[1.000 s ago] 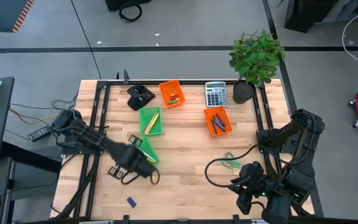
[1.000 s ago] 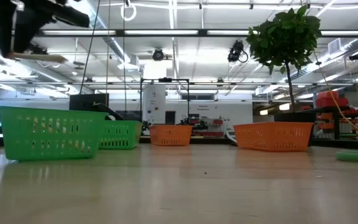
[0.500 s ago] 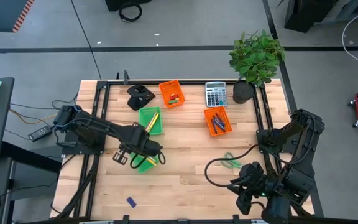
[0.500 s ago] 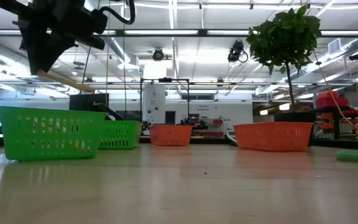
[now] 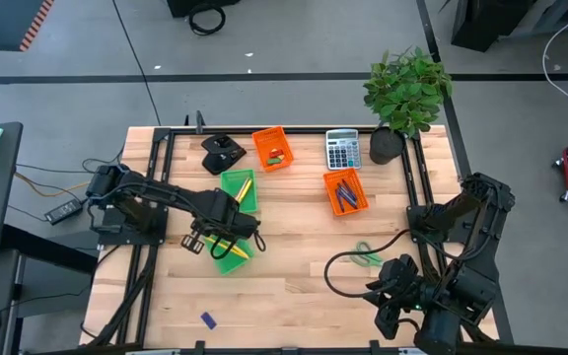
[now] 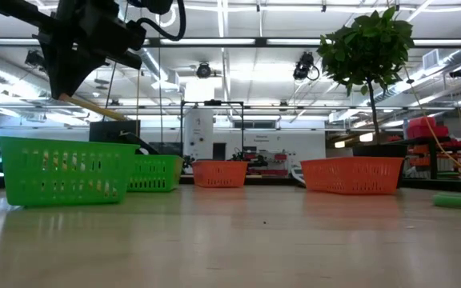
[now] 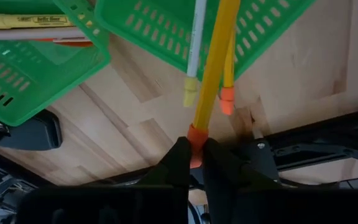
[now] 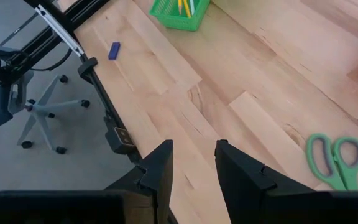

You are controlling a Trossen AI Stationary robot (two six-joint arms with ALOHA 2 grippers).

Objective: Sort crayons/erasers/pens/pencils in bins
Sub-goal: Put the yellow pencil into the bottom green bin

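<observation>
My left gripper (image 5: 223, 235) hangs over the near green bin (image 5: 231, 252) and is shut on a long yellow pencil (image 7: 213, 68). In the low view the left gripper (image 6: 74, 76) is high above that bin (image 6: 58, 170), and the pencil (image 6: 94, 108) slants down from it. Two other pencils lie in the near bin, their tips (image 7: 226, 99) sticking out over its rim. The second green bin (image 5: 240, 192) also holds pencils. The two orange bins (image 5: 272, 148) (image 5: 345, 192) hold small items. A blue eraser (image 5: 208, 319) lies on the table near its front edge. My right gripper (image 8: 194, 168) is open and empty at the near right. My left gripper pinches the pencil's orange eraser end (image 7: 196, 138) between its two fingers. The rest of the pencil runs out past the fingertips over the near green bin. It slants downward and is lifted clear of the bin and the table.
Green-handled scissors (image 5: 366, 254) lie on the table right of centre. A grey calculator (image 5: 341, 148), a potted plant (image 5: 407, 89) and a black object (image 5: 223, 153) stand along the far edge. Bare wood lies in the middle and the near part.
My left gripper has carried the pencil from the near left toward the table's far edge, to above the near green bin. The pencil has tipped from about level to slanting down.
</observation>
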